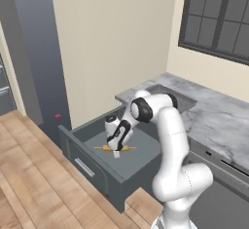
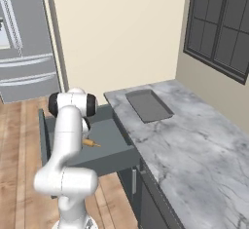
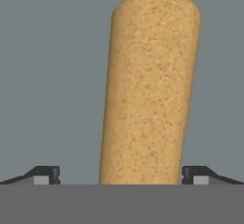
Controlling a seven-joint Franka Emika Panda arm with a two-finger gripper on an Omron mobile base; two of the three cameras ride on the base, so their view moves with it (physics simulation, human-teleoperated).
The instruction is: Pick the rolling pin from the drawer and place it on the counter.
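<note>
The counter [image 2: 194, 140] is a white-and-grey veined marble slab running along the wall under the window, with a flat dark-grey tray [image 2: 148, 104] lying near its far end; the rest of its surface, nearer the camera, is bare.

The drawer [image 1: 141, 157] stands pulled out from the cabinet below the counter's end, its front edge toward the wooden floor and its grey floor open on all sides of what lies in it.

The gripper [image 1: 115, 151] reaches down into the drawer, jaws spread wide, one on each side of the rolling pin [image 3: 150, 89] with a clear gap at only one flank and the other jaw almost against it, holding nothing.

The rolling pin lies flat on the drawer floor, near its middle, well apart from the walls.
</note>
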